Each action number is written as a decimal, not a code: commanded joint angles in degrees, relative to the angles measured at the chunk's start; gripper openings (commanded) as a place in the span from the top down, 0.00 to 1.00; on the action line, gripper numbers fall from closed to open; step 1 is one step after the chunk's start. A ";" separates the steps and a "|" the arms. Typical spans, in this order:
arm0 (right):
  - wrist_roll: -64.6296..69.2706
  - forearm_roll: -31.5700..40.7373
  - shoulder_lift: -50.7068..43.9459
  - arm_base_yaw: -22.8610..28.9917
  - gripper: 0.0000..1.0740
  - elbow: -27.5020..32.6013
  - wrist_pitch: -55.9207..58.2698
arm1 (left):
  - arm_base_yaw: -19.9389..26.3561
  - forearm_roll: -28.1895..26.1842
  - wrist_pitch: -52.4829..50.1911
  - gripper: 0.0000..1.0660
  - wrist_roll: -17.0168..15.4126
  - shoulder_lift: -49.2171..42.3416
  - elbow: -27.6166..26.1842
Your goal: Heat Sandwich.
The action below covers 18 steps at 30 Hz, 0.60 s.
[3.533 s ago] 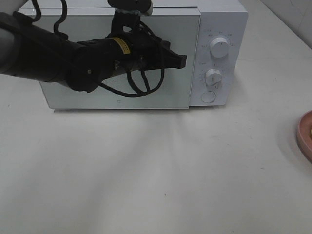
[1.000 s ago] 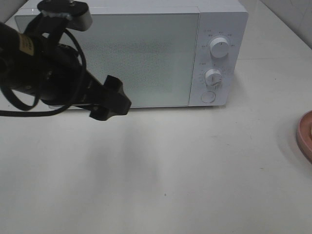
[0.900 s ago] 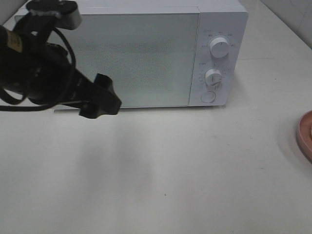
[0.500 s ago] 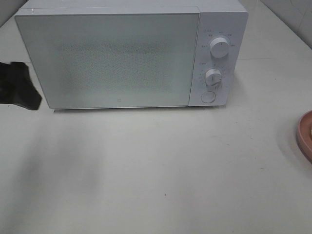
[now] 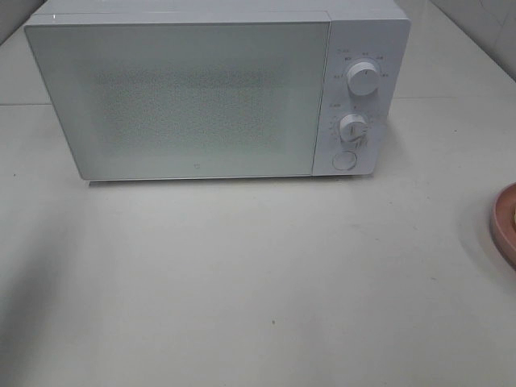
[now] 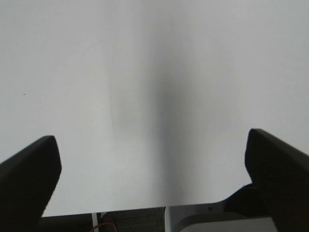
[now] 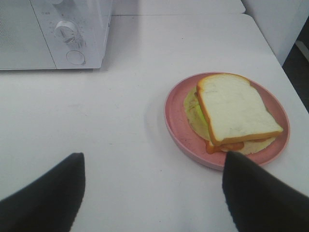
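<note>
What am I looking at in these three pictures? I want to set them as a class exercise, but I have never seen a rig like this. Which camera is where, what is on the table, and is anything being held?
This is a robot with two arms, each ending in a two-fingered gripper. One camera sits high above the table and shows a white microwave with its door closed, two knobs and a round button. At the right edge you glimpse a pink plate. Neither arm appears in that view.

The other two cameras ride on the wrists. The left gripper hangs open over bare table. The right gripper is open too, short of the plate, which carries the sandwich: white bread with green filling.

Nothing is held.
</note>
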 commanded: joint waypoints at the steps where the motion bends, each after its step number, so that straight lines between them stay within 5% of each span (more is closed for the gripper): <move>1: -0.17 0.17 -1.66 -0.23 0.30 0.06 -0.46 | 0.06 -0.40 1.15 0.07 0.23 -3.90 3.55; 18: -0.17 0.17 -1.66 -0.23 0.30 0.06 -0.46 | 0.06 -1.03 2.06 0.07 1.20 -30.48 19.31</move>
